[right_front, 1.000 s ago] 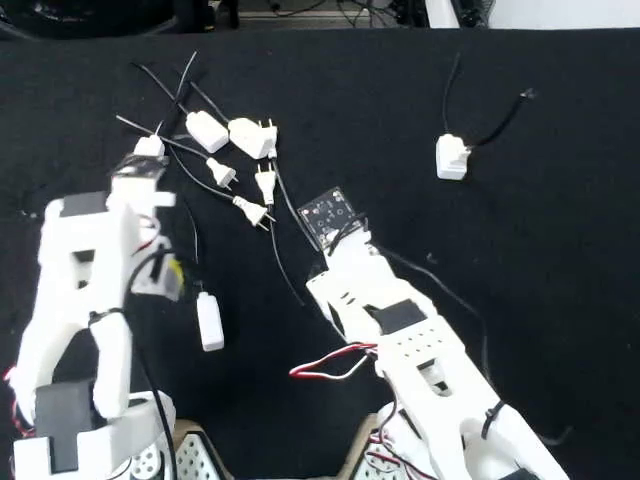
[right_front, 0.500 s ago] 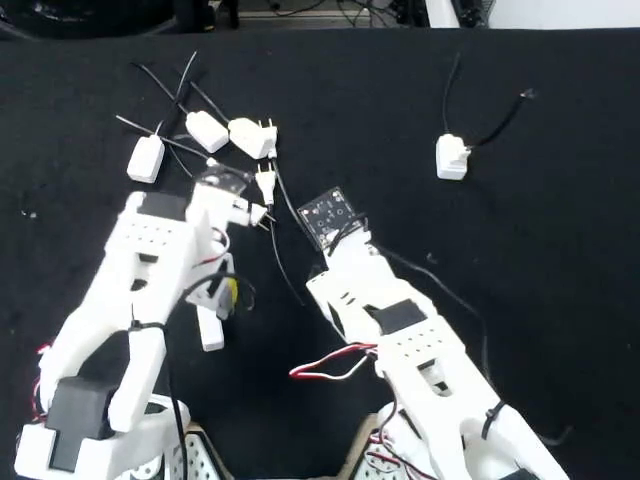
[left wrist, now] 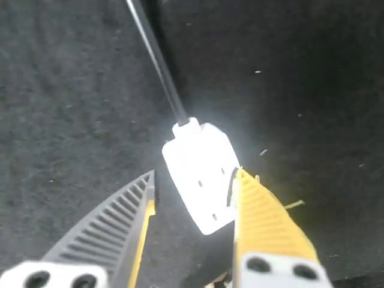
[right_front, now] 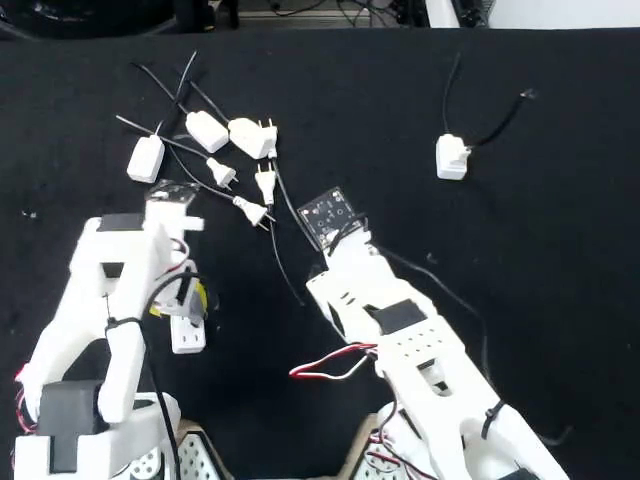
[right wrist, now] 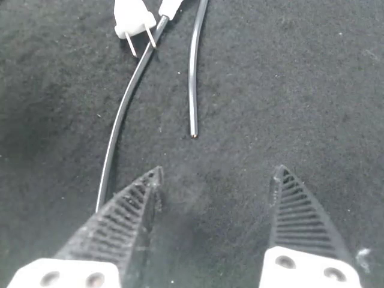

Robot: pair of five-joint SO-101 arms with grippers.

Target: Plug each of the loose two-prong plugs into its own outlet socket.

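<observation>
The black surface (right_front: 560, 300) carries both white arms. The left arm (right_front: 100, 290) stands at the near left and the right arm (right_front: 400, 330) near the centre. The left tool (left wrist: 195, 174) is released, straddling a white outlet socket (left wrist: 198, 162) at the near left; the yellow finger (left wrist: 258, 210) touches the socket's side and the other finger stands just apart. The right tool (right wrist: 219, 171) is spread wide over bare cloth, grasping nothing, near a two-prong plug (right wrist: 135, 18). Three more sockets (right_front: 147, 158) (right_front: 207, 131) lie at the far left and a lone socket (right_front: 452, 157) at the far right. Four loose plugs (right_front: 222, 173) (right_front: 265, 183) (right_front: 252, 210) lie by the far-left cluster.
</observation>
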